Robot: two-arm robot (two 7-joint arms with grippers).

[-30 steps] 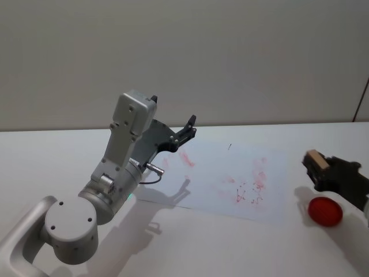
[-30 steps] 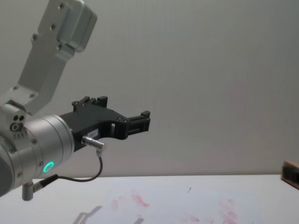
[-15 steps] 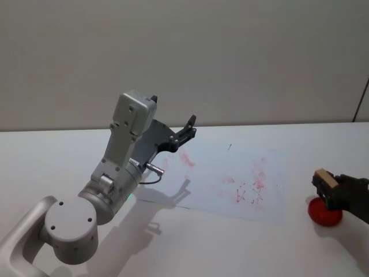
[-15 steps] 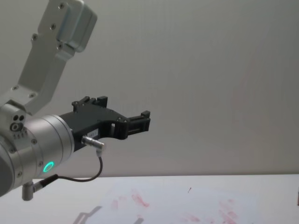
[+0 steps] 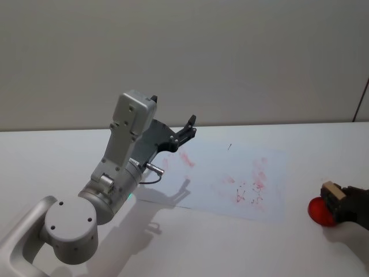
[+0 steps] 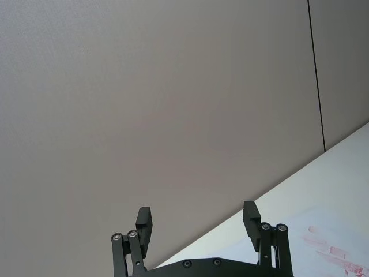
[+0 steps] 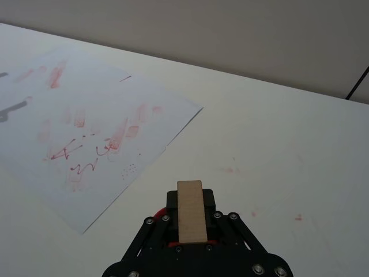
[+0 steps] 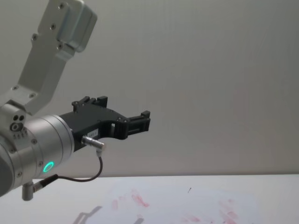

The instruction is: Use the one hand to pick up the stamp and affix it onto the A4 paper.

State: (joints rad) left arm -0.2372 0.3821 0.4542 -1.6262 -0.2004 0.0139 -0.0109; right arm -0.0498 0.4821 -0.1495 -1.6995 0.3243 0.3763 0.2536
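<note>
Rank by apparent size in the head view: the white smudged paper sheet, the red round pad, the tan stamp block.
1. white smudged A4 paper sheet
2. red round pad, partly hidden by the right gripper
3. tan stamp block

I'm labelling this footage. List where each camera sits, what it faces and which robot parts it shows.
Head: high, looking down at the A4 paper; left gripper raised, right gripper holding the stamp over a red pad.
Chest: low, facing the wall; left arm.
Left wrist: wall beyond open gripper.
Right wrist: paper, stamp.
Shared: the paper.
</note>
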